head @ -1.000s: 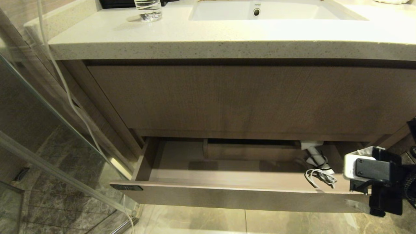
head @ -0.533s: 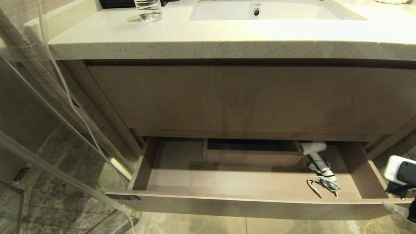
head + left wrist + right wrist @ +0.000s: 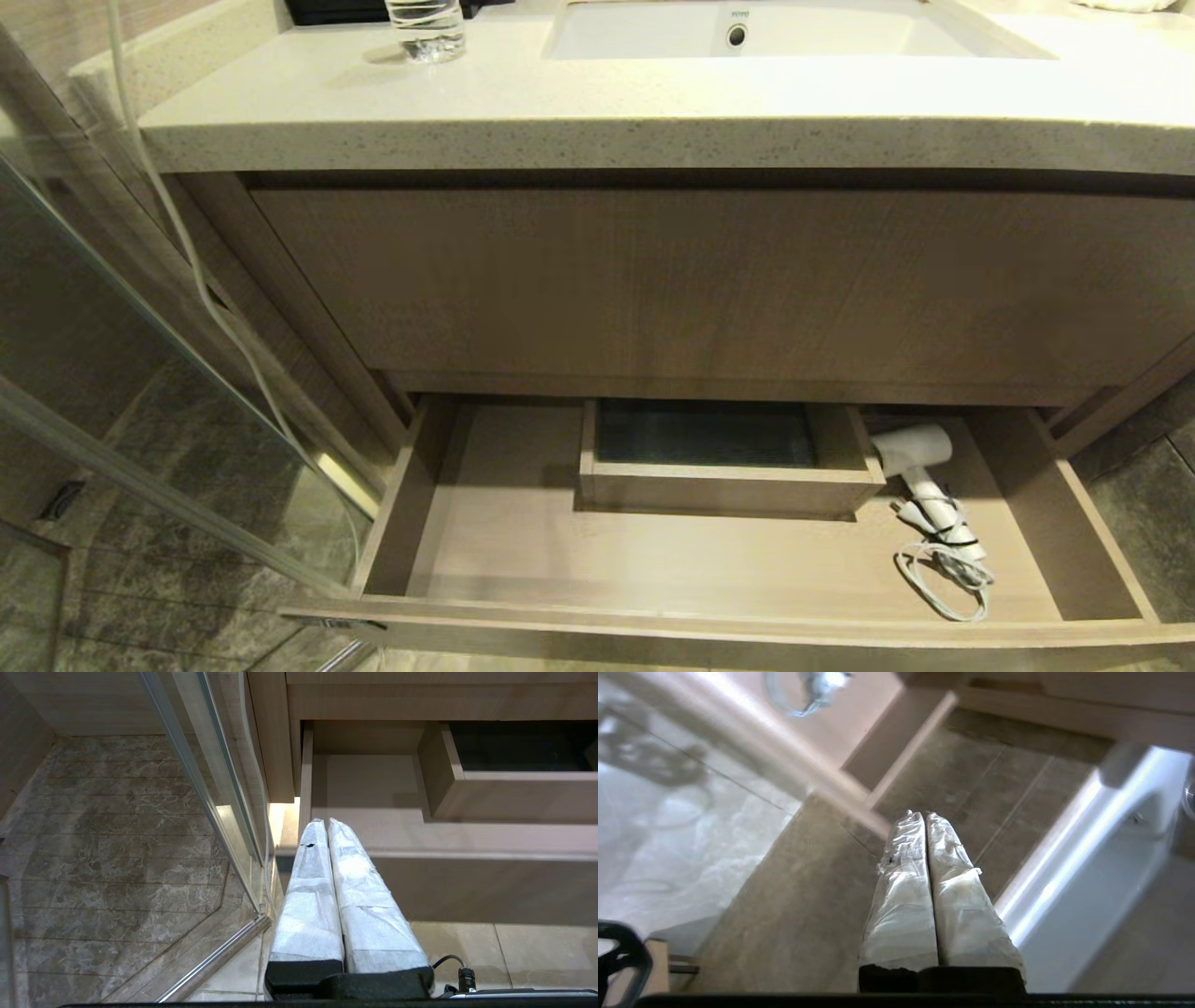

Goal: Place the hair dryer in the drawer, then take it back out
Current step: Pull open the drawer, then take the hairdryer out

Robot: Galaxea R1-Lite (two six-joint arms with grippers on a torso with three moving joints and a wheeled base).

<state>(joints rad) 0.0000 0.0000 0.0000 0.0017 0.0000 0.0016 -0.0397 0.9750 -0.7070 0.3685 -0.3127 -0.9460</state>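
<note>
Hair dryer [image 3: 920, 471] lies near your drawer's [image 3: 709, 633] right back corner, handle toward the front edge; both tools pressed together, empty.

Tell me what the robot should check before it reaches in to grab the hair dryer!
1. Drawer pulled out far enough: ok, its inside is open to view.
2. Hair dryer reachable: ok, it lies in the drawer's right part, beside the boxed cutout.
3. Cord out of the way: not ok, it lies in loose loops just in front of the dryer.
4. Right gripper ready to grab: not ok, its fingers are shut, empty, over the floor.
5. Left gripper clear: ok, shut and empty by the drawer's left front corner.
</note>
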